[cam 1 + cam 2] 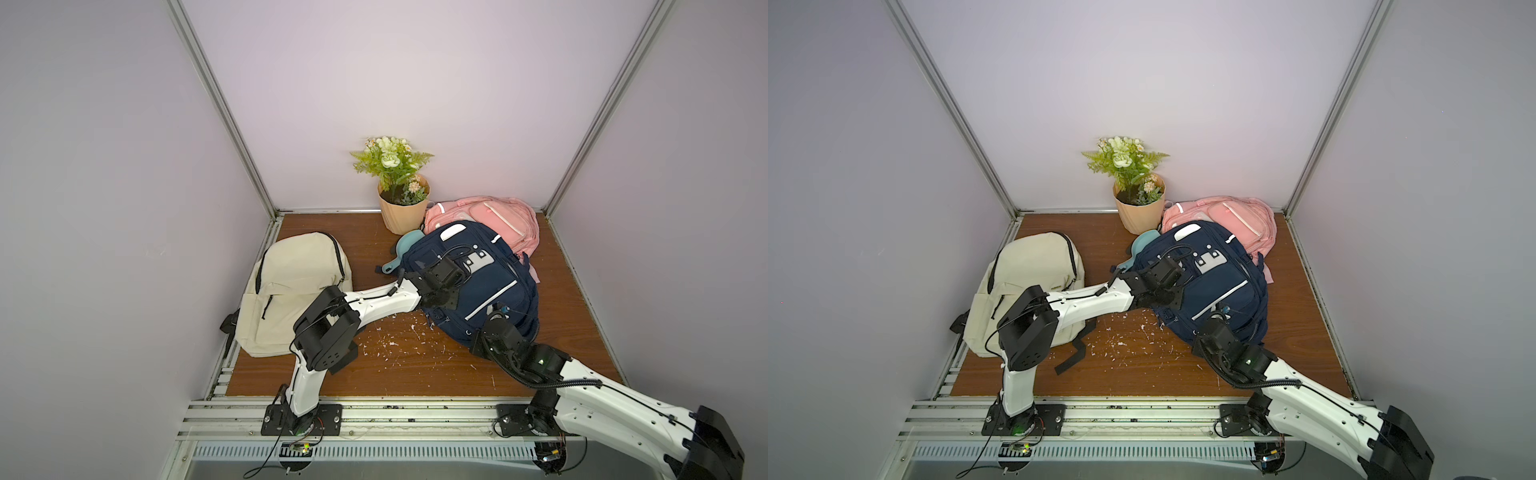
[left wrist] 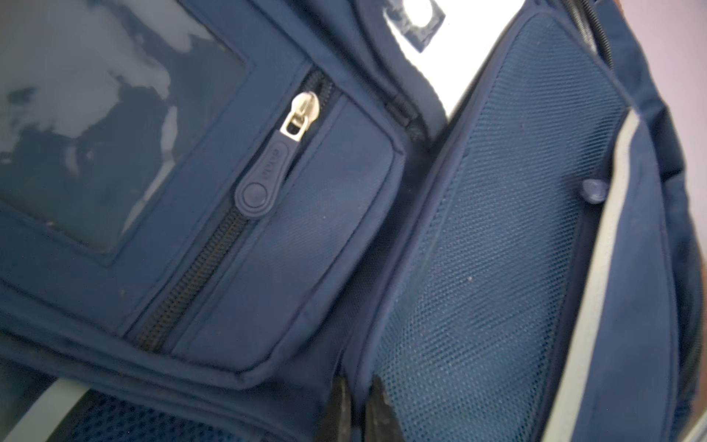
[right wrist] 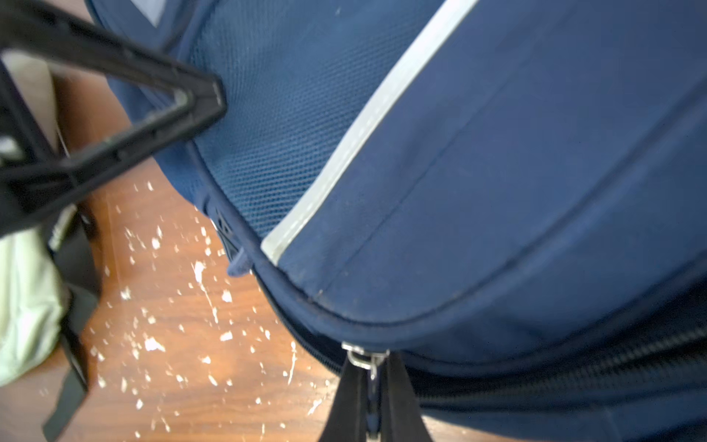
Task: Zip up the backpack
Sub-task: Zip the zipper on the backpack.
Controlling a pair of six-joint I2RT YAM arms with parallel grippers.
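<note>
Right fingers [image 3: 350, 402] hide most of the navy backpack's [image 3: 497, 191] zipper pull [image 3: 366, 359].

The navy backpack [image 1: 490, 282] with pale grey stripes lies face up on the right half of the wooden table [image 1: 415, 374]. Its metal zipper pull [image 3: 363, 358] sits at the near edge.

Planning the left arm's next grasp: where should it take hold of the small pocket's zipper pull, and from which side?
Probably the rounded navy tab, not the metal slider. It lies flat along the zipper teeth on the navy backpack, so come down from above, jaws pinching its two long edges.
</note>
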